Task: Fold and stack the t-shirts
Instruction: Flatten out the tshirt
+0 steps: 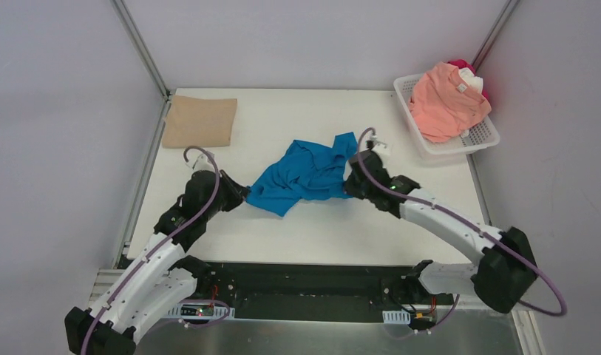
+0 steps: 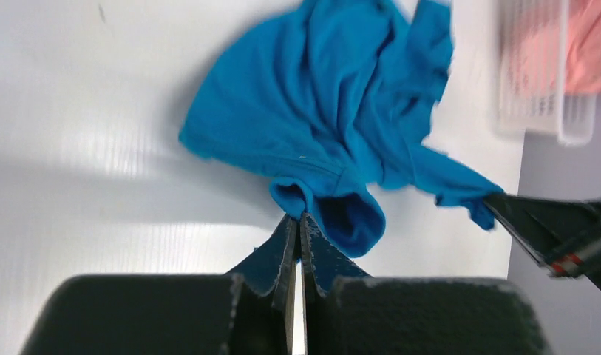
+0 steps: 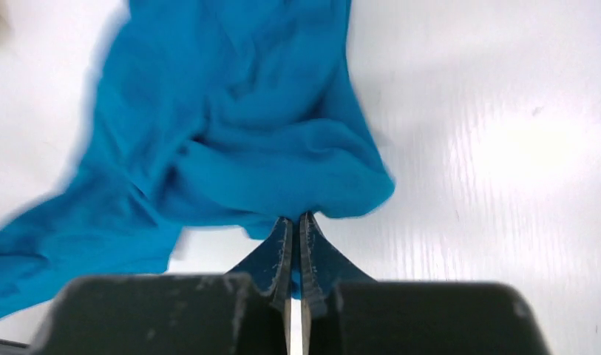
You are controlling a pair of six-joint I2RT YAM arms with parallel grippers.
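Note:
A bright blue t-shirt [image 1: 304,176] lies crumpled in the middle of the white table. My left gripper [image 1: 242,197] is shut on its near-left edge; in the left wrist view the gripper [image 2: 298,216] pinches a fold of the blue t-shirt [image 2: 327,111]. My right gripper [image 1: 349,181] is shut on its right edge; in the right wrist view the gripper [image 3: 296,217] pinches the blue t-shirt [image 3: 238,133]. A tan t-shirt [image 1: 200,121] lies folded at the far left corner. A salmon-pink t-shirt [image 1: 446,102] fills the basket, with red [image 1: 463,66] and white [image 1: 471,80] cloth behind it.
A white lattice basket [image 1: 474,138] stands at the far right corner, also in the left wrist view [image 2: 537,81]. A small white fitting sits on the right gripper. Grey walls enclose the table on three sides.

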